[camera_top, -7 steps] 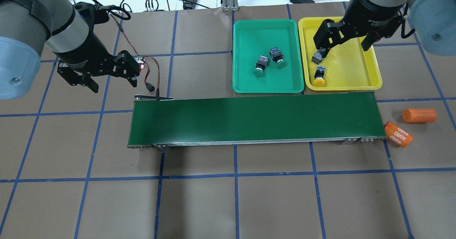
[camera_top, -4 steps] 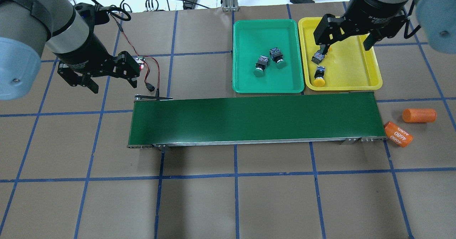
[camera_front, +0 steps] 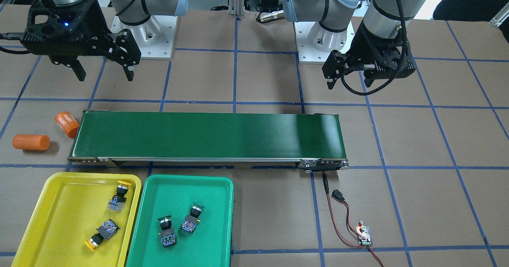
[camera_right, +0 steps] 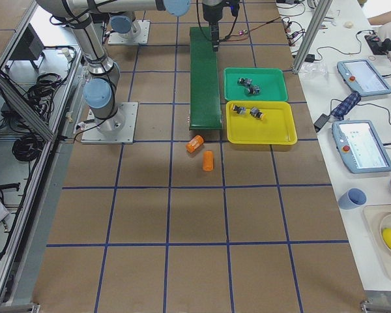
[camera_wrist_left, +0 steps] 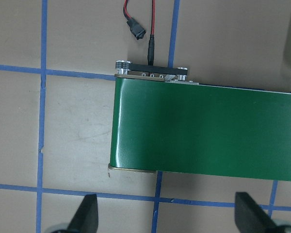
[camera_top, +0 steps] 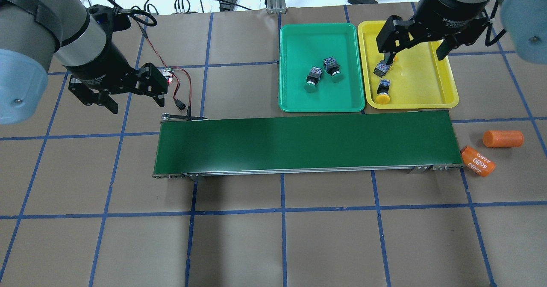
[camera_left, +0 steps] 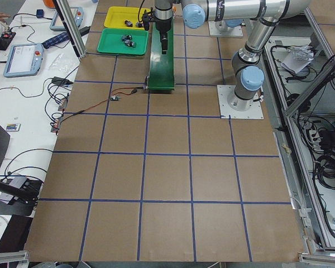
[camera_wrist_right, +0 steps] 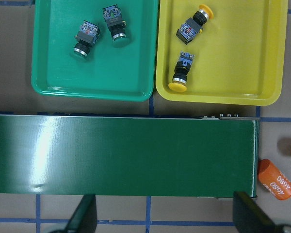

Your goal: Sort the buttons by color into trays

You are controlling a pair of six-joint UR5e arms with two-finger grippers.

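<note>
Right wrist-mounted: 4 buttons [camera_wrist_right: 182, 73] are judged light, rigid, best pinched across bodies; left gripper [camera_wrist_left: 165, 196] and right gripper [camera_wrist_right: 164, 195] are seen open.

Bright, even overhead light; shadows soft and faint. A pale sheen streaks the conveyor belt [camera_wrist_right: 43, 145]. The buttons [camera_wrist_right: 182, 72] appear crisp; wrist views blur at their lower edges.

Left claw [camera_top: 136, 104]: jaws spread wide, empty, aimed down.
Right claw [camera_top: 413, 58]: jaws spread wide, empty, aimed down.

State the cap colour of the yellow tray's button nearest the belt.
Yellow; the button shows best in the right wrist view.
</note>
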